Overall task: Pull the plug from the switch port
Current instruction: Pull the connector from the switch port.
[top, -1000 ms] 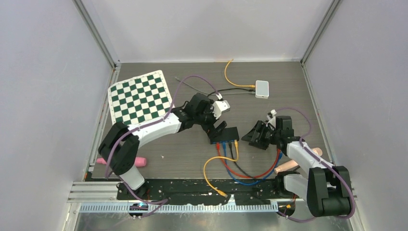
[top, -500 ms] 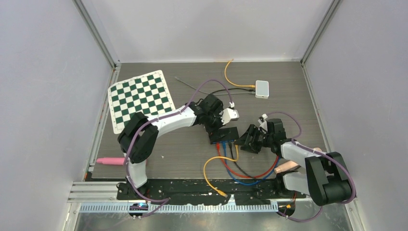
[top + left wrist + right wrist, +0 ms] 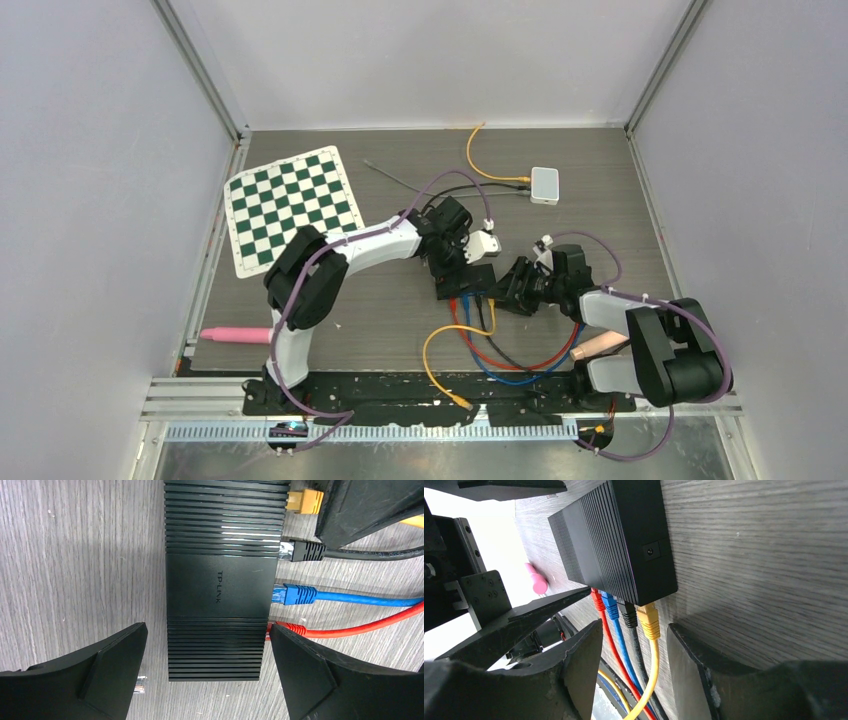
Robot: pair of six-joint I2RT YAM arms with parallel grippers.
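Right wrist: I'm bracketing yellow plug (image 3: 648,618) with half-open right gripper (image 3: 634,627) (no contact); left gripper (image 3: 207,627) is straddling switch (image 3: 220,580), wide open.

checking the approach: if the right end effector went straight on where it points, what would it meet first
Probably the yellow plug, lying between the open fingers of the right end effector, with the black switch behind; depth is unclear.

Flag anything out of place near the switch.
A clear plug lies loose on the table beside the switch, opposite its cables, connected to nothing visible; the left end effector hides its cord. Otherwise nothing stands out.
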